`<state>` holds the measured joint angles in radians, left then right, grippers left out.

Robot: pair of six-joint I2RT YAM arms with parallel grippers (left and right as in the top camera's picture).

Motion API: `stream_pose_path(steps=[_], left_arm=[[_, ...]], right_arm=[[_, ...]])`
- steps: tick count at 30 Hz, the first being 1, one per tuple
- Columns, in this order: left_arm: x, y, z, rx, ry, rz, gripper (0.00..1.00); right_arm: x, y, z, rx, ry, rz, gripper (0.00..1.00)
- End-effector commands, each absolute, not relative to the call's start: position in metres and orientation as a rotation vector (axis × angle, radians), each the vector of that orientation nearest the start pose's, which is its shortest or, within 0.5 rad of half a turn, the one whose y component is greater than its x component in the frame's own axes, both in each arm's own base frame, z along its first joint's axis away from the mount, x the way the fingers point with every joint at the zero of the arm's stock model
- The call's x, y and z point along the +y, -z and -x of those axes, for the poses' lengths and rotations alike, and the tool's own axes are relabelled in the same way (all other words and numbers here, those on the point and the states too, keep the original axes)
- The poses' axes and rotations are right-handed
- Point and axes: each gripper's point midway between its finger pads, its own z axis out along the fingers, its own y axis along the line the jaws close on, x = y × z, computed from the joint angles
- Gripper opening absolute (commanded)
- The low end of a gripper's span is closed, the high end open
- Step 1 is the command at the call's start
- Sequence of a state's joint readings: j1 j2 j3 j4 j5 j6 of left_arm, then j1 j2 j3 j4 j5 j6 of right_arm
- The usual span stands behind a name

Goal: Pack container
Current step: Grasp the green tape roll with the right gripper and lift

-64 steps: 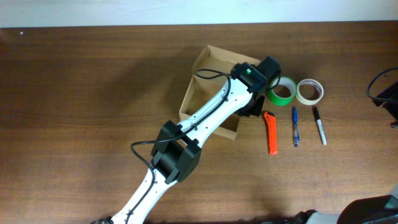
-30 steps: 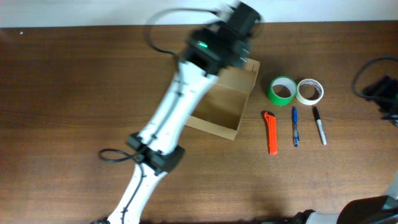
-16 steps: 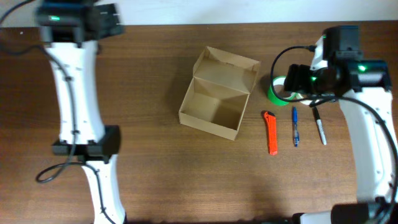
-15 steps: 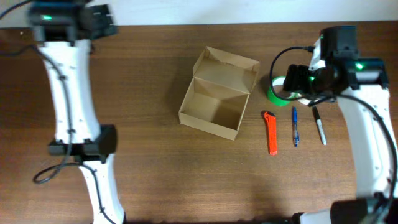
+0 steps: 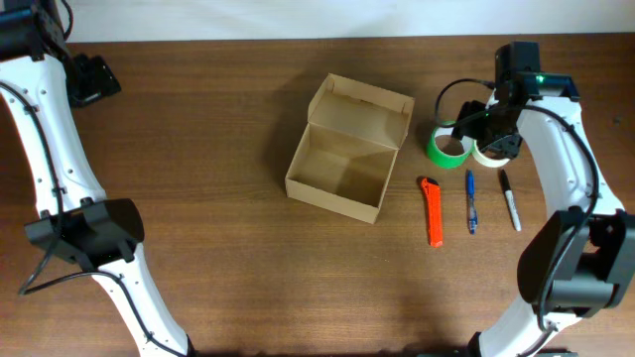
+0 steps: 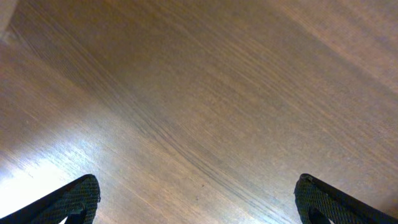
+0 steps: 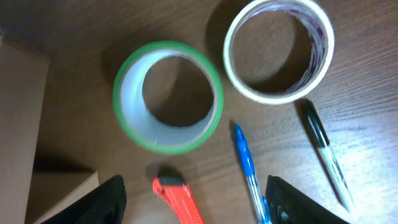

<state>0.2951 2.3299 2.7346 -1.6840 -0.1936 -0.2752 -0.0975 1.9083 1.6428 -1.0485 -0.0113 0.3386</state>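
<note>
The container (image 5: 342, 164) is an open tan cardboard box mid-table with its flap lid (image 5: 363, 100) folded back, and its inside looks empty. To its right lie a green tape roll (image 5: 448, 147) (image 7: 168, 96), a cream tape roll (image 5: 496, 149) (image 7: 278, 50), an orange box cutter (image 5: 433, 211) (image 7: 180, 199), a blue pen (image 5: 470, 201) (image 7: 247, 168) and a black marker (image 5: 509, 200) (image 7: 323, 152). My right gripper (image 5: 484, 127) (image 7: 202, 208) hovers open above the two rolls, holding nothing. Over bare wood at the far left back, my left gripper (image 5: 91, 77) (image 6: 199, 211) is wide open and empty.
A corner of the box (image 7: 25, 112) shows at the left of the right wrist view. The table's back edge (image 5: 248, 40) runs just behind the left gripper. Bare wood lies between the left arm and the box.
The left arm swung away from the box to the far left back corner. The right arm came in from the right and now stands over the tape rolls.
</note>
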Motion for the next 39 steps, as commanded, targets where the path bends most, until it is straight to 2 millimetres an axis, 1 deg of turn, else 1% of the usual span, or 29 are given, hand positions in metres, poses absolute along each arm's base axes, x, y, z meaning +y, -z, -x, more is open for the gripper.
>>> stream_pose_path(steps=[1,3,5,7,12,15,16,18,19,20,22,24,25,26,27,29,31,32,34,35,37,39], left_arm=[[0.169,-0.226,-0.439,2.725,-0.265,0.827,1.0],[0.17,-0.226,-0.438,2.725,-0.265,0.828,1.0],[0.17,-0.226,-0.438,2.725,-0.265,0.828,1.0],[0.17,-0.226,-0.438,2.725,-0.265,0.828,1.0],[0.17,-0.226,-0.438,2.725,-0.265,0.828,1.0],[0.17,-0.226,-0.438,2.725,-0.265,0.828,1.0],[0.17,-0.226,-0.438,2.725,-0.265,0.828,1.0],[0.17,-0.226,-0.438,2.725,-0.265,0.828,1.0],[0.17,-0.226,-0.438,2.725,-0.265,0.828,1.0],[0.17,-0.226,-0.438,2.725,-0.265,0.828,1.0],[0.17,-0.226,-0.438,2.725,-0.265,0.828,1.0],[0.17,-0.226,-0.438,2.725,-0.265,0.828,1.0],[0.17,-0.226,-0.438,2.725,-0.265,0.828,1.0],[0.17,-0.226,-0.438,2.725,-0.265,0.828,1.0],[0.17,-0.226,-0.438,2.725,-0.265,0.828,1.0],[0.17,-0.226,-0.438,2.725,-0.265,0.828,1.0],[0.17,-0.226,-0.438,2.725,-0.265,0.828,1.0],[0.17,-0.226,-0.438,2.725,-0.265,0.828,1.0],[0.17,-0.226,-0.438,2.725,-0.265,0.828,1.0],[0.17,-0.226,-0.438,2.725,-0.265,0.828,1.0],[0.17,-0.226,-0.438,2.725,-0.265,0.828,1.0],[0.17,-0.226,-0.438,2.725,-0.265,0.828,1.0]], right_arm=[[-0.052,-0.107,-0.427,2.802,-0.057,-0.727,0.68],[-0.055,-0.098,-0.429,2.803,-0.063,-0.771,0.63],[-0.057,-0.089,-0.429,2.812,-0.066,-0.816,0.62],[-0.058,-0.077,-0.429,2.823,-0.065,-0.861,0.61],[-0.055,-0.051,-0.429,2.866,-0.068,-0.907,0.61],[-0.053,-0.04,-0.428,2.888,-0.079,-0.919,0.61],[-0.053,-0.037,-0.428,2.891,-0.081,-0.925,0.59],[-0.054,-0.031,-0.428,2.897,-0.077,-0.937,0.53],[-0.054,-0.028,-0.429,2.899,-0.073,-0.94,0.47],[-0.054,-0.027,-0.43,2.898,-0.077,-0.941,0.44],[-0.054,-0.023,-0.431,2.9,-0.076,-0.941,0.42],[-0.054,-0.02,-0.431,2.902,-0.075,-0.942,0.25],[-0.054,-0.02,-0.431,2.902,-0.076,-0.942,0.12],[-0.054,-0.02,-0.432,2.9,-0.076,-0.941,0.04],[-0.054,-0.02,-0.432,2.9,-0.076,-0.939,0.04],[-0.054,-0.022,-0.434,2.897,-0.081,-0.924,0.04],[-0.05,-0.028,-0.438,2.904,-0.113,-0.873,0.04],[-0.049,-0.033,-0.44,2.904,-0.129,-0.848,0.04],[-0.048,-0.05,-0.446,2.889,-0.142,-0.809,0.04],[-0.048,-0.061,-0.45,2.876,-0.146,-0.785,0.04],[-0.048,-0.094,-0.461,2.827,-0.152,-0.739,0.04],[-0.045,-0.134,-0.472,2.766,-0.162,-0.663,0.04]])
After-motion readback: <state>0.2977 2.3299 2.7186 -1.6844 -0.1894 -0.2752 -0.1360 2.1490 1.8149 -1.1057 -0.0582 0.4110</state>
